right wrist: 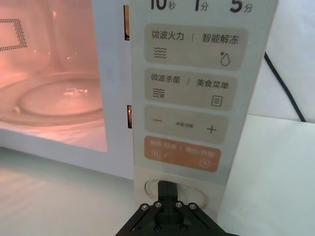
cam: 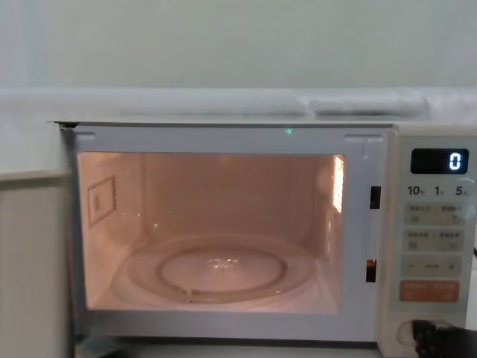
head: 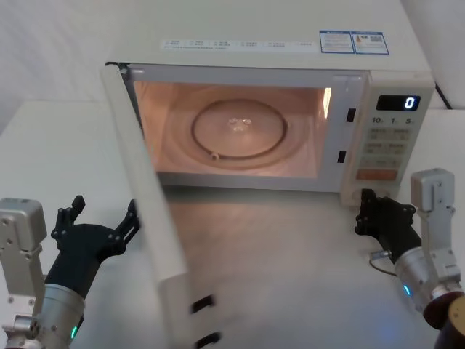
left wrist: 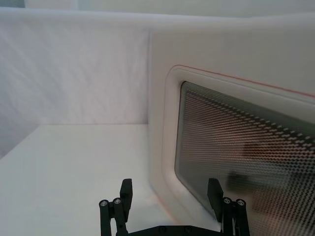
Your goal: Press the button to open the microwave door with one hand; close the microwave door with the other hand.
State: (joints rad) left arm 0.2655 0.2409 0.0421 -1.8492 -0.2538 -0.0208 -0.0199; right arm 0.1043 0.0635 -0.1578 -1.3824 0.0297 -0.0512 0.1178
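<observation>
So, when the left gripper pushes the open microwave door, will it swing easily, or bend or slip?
The microwave door is hinged at its left edge and already stands wide open, so it will probably swing rather than slide. It looks like a rigid panel, so bending seems unlikely. Its outer face looks smooth and glossy, so the open left gripper beside it may slip along it.

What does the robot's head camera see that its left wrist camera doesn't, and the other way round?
Head view only: the lit microwave cavity with its round glass turntable, the cream keypad panel, and the right pincer at the panel's bottom, where the button sits.

Left wrist view only: the dark mesh-dotted glass window with its thin pink outline.

Both: the cream-white microwave door, swung open, and the open left pincer beside it.
</observation>
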